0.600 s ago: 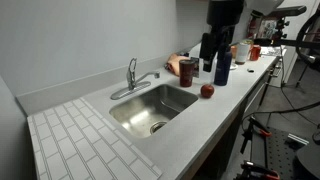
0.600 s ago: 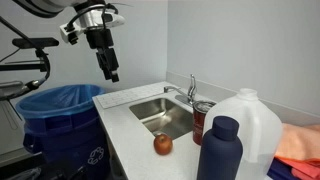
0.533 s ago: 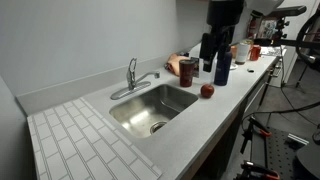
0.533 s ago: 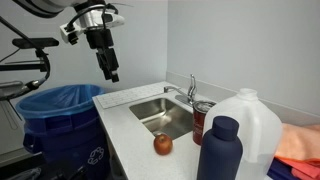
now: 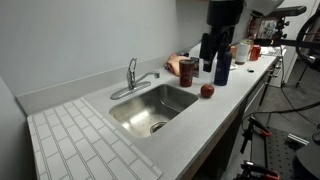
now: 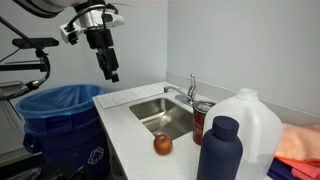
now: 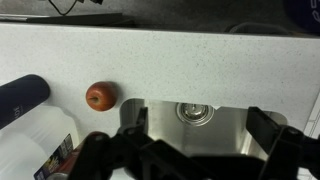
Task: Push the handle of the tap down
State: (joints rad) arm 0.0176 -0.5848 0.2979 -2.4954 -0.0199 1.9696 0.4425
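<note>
exterior view: pincer (image 6: 113,72) hangs high in the air, well apart from the tap (image 6: 190,96). the tap stands on the table (image 6: 120,108) at the back rim of the sink (image 6: 150,110). the handle (image 6: 193,80) stands upright on top of the tap. apple (image 6: 163,144), red can (image 6: 203,122), dark bottle (image 6: 220,150) and white jug (image 6: 250,122) stand in the foreground. a blue bin (image 6: 55,112) stands beside the table.

exterior view: tap (image 5: 135,85) between wall and sink (image 5: 140,108), spout over the basin, handle (image 5: 131,66) raised. apple (image 5: 207,91) lies near the sink's corner, with the dark bottle (image 5: 221,66) beyond.

wrist view: pincer (image 7: 200,150) released, fingers (image 7: 272,135) spread wide. below it are the sink drain (image 7: 193,112) and, on the table, the apple (image 7: 100,96).
</note>
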